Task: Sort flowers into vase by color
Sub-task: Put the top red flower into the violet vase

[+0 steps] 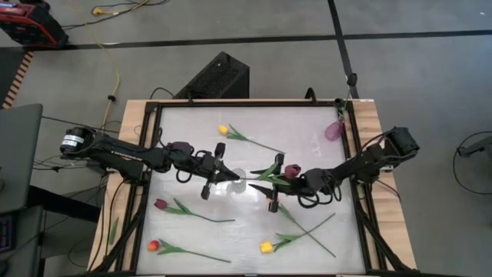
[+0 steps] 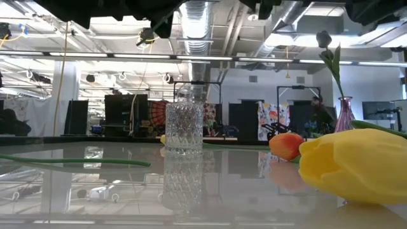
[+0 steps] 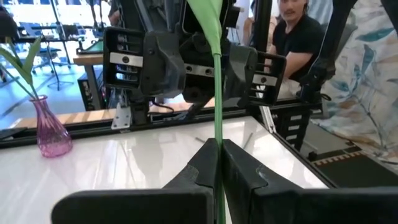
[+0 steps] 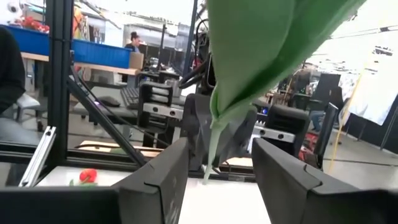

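White tabletop (image 1: 307,146), left gripper (image 3: 219,163) pinching maroon tulip's stem (image 3: 217,93), right gripper (image 4: 216,163) parted around it.

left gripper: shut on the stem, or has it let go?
Shut on it. In the left wrist view the left gripper has its fingers pressed together with the thin green stem running up from between them.
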Controlling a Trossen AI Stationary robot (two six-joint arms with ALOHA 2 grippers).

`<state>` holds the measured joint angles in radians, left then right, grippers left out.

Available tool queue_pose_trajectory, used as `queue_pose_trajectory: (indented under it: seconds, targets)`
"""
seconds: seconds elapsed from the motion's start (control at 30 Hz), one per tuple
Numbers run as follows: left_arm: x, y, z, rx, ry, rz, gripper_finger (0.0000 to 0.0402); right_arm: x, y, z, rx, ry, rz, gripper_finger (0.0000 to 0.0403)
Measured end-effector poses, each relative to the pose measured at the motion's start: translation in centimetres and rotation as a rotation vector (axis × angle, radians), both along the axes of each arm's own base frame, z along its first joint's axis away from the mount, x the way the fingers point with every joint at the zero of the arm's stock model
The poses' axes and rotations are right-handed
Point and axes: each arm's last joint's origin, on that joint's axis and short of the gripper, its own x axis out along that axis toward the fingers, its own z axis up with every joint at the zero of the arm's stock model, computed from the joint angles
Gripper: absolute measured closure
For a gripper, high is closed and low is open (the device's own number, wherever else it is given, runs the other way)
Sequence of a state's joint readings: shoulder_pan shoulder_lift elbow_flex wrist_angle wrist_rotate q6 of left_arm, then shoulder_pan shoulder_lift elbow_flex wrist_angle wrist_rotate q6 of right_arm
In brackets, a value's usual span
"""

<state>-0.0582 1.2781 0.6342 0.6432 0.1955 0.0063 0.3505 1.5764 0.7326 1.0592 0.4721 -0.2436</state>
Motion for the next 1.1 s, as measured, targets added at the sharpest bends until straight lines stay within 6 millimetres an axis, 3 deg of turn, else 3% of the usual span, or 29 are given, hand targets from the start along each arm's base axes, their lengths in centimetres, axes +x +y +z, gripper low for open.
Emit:
queue_pose_trajectory:
  seconds: [0.73,1.1]
  targets:
    - [0.0,0.2,0.5,-0.018,-0.052,0.050,0.0401,0.1,-0.9,1.0,-0.014,-0.101,0.036,0.0292]
    - [0.0,0.2,0.5,-0.014,-0.049,0.051,0.0400,0.2,-1.2,0.9,-0.015,-0.099,0.026,0.0386]
